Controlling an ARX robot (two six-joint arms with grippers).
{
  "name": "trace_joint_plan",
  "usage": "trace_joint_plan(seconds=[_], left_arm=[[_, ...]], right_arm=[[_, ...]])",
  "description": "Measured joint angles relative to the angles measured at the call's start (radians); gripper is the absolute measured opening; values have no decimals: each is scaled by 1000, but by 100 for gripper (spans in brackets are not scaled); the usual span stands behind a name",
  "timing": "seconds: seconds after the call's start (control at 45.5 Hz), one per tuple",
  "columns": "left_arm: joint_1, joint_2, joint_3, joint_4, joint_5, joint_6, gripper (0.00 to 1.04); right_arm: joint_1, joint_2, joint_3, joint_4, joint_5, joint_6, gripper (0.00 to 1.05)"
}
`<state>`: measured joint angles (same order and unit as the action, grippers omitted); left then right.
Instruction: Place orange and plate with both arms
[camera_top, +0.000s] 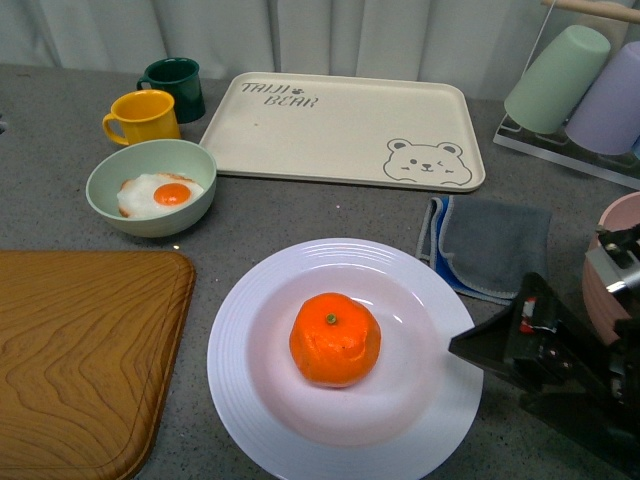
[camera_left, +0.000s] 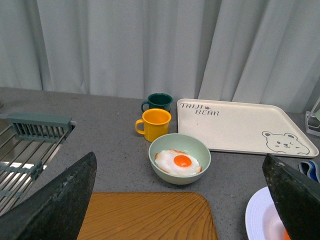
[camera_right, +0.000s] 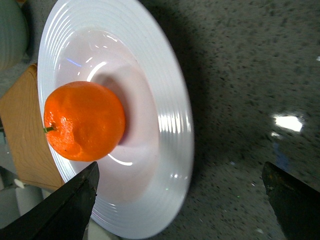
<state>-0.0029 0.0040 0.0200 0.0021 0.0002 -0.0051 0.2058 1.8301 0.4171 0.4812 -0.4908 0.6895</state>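
Skin of the orange (camera_top: 335, 340) is seen bright and dimpled, with the small green stem spot turned upward. It is seated in the well of the plate (camera_top: 250, 400), which is laid flat on the grey worktop (camera_top: 250, 215).

The right gripper (camera_right: 180, 166) is held at the plate's right rim with its fingers (camera_right: 55, 210) spread apart and the rim between them; whether the rim is touched cannot be told. The left gripper (camera_left: 179, 156) is likewise held apart, but empty.

A wooden board (camera_top: 80, 360) is laid just left of the plate, and a grey cloth (camera_top: 495, 245) to its upper right. A pale green bowl (camera_top: 150, 222) with a fried egg (camera_top: 165, 194) is set behind the board, and a cream bear tray (camera_top: 340, 130) is placed beyond the plate.
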Motion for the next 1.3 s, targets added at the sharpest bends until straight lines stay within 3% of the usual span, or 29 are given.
trace_joint_plan(seconds=[0.22,0.55,0.748,1.056,1.298], left_arm=[[0,0,0,0,0,0,98],[0,0,0,0,0,0,98],[0,0,0,0,0,0,98],[0,0,0,0,0,0,98],[0,0,0,-1,0,0,98]], right_arm=[[45,146,112,32,-4,57,95],[97,263,246,-40,32,123,30],[95,230,231,70,-34,108,5],[7,205,242,228,-58,141,4],[-29,315,547,113,-33,207,4]])
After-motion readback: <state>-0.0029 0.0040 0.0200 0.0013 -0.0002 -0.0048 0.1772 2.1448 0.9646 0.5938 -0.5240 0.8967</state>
